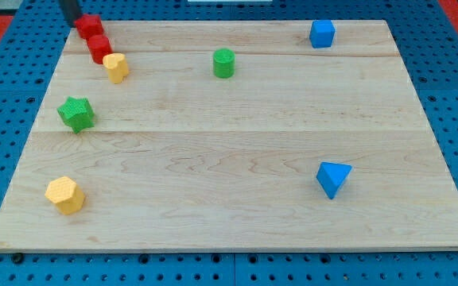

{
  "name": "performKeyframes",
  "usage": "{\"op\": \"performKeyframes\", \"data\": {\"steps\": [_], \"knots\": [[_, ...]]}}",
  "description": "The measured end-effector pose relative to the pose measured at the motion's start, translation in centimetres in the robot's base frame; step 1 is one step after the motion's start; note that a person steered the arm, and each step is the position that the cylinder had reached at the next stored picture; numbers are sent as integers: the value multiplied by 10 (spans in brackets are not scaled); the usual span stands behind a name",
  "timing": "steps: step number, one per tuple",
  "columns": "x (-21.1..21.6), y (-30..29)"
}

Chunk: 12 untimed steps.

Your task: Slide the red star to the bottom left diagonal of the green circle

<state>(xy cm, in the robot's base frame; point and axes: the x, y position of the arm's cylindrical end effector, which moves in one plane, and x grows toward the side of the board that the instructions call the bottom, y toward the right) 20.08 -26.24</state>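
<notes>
Two red blocks sit at the board's top left corner, one [88,25] at the edge and one [98,47] just below it, touching. The upper one is the star. A yellow block [116,67] touches the lower red one at its bottom right. The green circle [223,62] stands at the top middle, far to the right of the red blocks. My tip [73,21] is at the view's top left, against the upper left side of the upper red block.
A green star [76,114] lies at the left, below the yellow block. A yellow hexagon [64,195] is at the bottom left. A blue cube [322,33] is at the top right and a blue triangle [333,178] at the lower right.
</notes>
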Motion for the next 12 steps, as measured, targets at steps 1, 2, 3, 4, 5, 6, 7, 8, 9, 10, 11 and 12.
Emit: {"op": "performKeyframes", "data": {"steps": [1,2,3,4,5,6,7,8,9,10,11,12], "knots": [[27,27],[38,65],[39,116],[48,153],[73,158],[83,174],[77,185],[57,202],[40,216],[40,228],[30,254],[33,289]]}}
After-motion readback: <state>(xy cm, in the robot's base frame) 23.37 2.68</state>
